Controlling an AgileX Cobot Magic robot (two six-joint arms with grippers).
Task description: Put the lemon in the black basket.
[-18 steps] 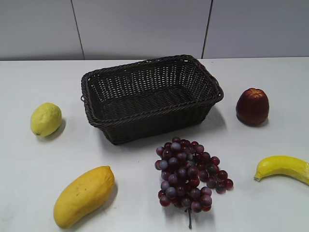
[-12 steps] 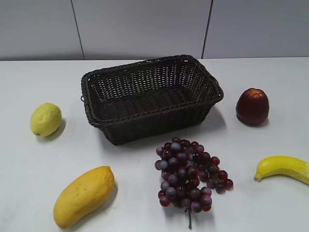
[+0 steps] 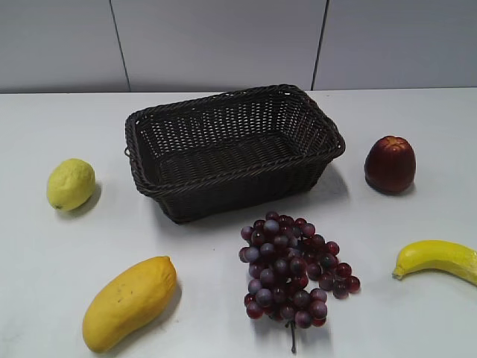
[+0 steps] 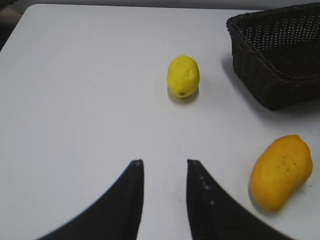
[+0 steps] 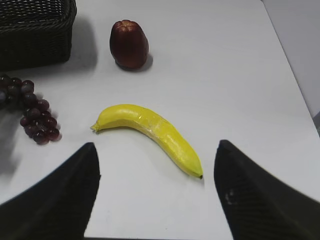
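The lemon [image 3: 71,184] lies on the white table, left of the black basket [image 3: 231,190]. The basket is empty. In the left wrist view the lemon [image 4: 183,75] lies ahead of my left gripper [image 4: 164,163], well apart from it, with the basket [image 4: 260,85] at the upper right. The left gripper's jaws are open and empty above bare table. My right gripper [image 5: 157,150] is wide open and empty, well apart from the banana [image 5: 150,131]. Neither gripper shows in the exterior view.
An orange-yellow mango [image 3: 128,301] lies front left and also shows in the left wrist view [image 4: 280,172]. A bunch of purple grapes [image 3: 292,270] lies in front of the basket. A dark red fruit [image 3: 389,164] stands right of the basket. The banana [image 3: 436,257] lies at the right edge.
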